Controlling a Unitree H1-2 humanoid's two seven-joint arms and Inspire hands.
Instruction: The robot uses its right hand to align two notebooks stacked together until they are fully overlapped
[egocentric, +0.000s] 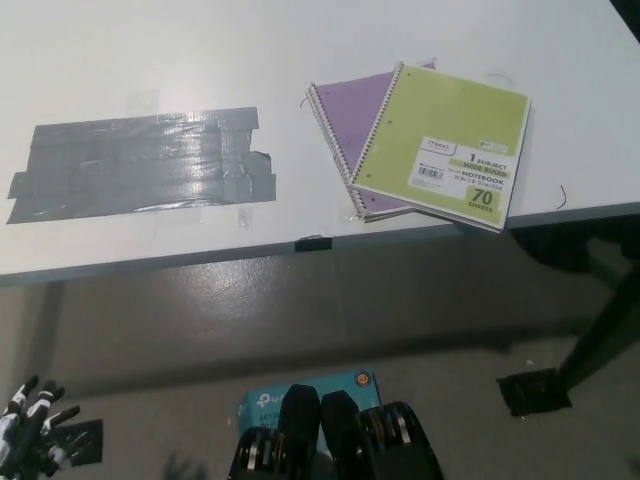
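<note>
Green spiral notebook (445, 148) sits on top of a purple one (347, 108), both over at the right end of the white counter (150, 50), close to the front edge. They're clearly not lined up: the green cover is rotated a bit and shifted to the right and toward the edge, so a wedge of the purple cover pokes out at the upper left, with its own wire spiral showing along the left side. The green one's lower right corner hangs out just past the counter's front edge. You can read "1 subject", "notebook" and "70 sheets" on the label near its bottom, plus a barcode.

Left of the notebooks, well apart from them, a big patch of grey duct tape (140, 165) is stuck flat on the counter, several strips laid side by side with ragged ends. A small black bit (314, 242) sits at the counter's front edge, roughly between tape and notebooks; can't tell what it is.

The black and white left hand (30, 425) is down in the lower left corner, low over the floor and nowhere near the counter, fingers spread apart and holding nothing. The black right hand isn't in the shot at all.

On the grey floor (300, 310) below, there's a teal box (325, 392) with white lettering near the bottom middle, partly hidden. A dark counter leg (605, 330) slants down at the right.
</note>
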